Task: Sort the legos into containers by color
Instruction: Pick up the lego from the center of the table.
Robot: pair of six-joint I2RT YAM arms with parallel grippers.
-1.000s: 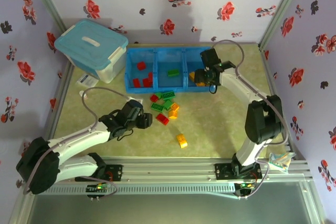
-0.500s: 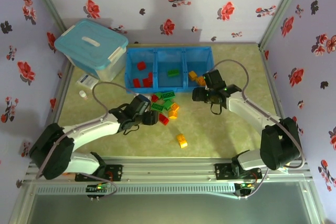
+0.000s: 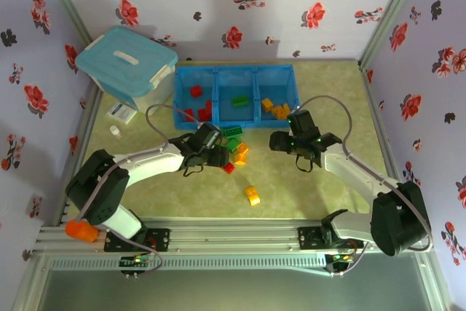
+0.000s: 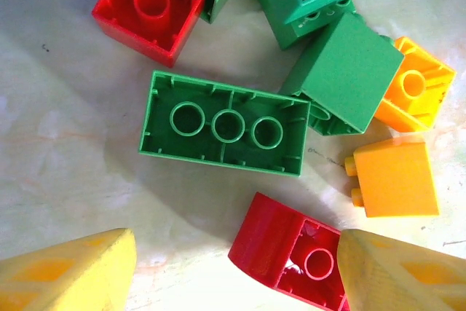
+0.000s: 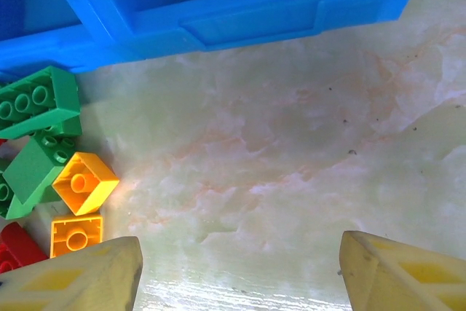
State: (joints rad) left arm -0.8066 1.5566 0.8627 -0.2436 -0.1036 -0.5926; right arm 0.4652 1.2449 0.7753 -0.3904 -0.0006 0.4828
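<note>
1. L gripper (image 4: 233,267): jaws wide apart, empty, over the legos (image 3: 229,147) piled on the table near the containers (image 5: 247,23).
2. R gripper (image 5: 240,267): also spread, empty.
3. I reckon the bricks are light, stiff, slick; I'd pinch the red brick (image 4: 291,256) across flat sides.

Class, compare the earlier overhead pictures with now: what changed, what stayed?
Left gripper advanced rightward over the loose legos, jaws open. Right gripper withdrew from over the tray to bare table, open and empty. The tray, tub and lone yellow brick stayed.
</note>
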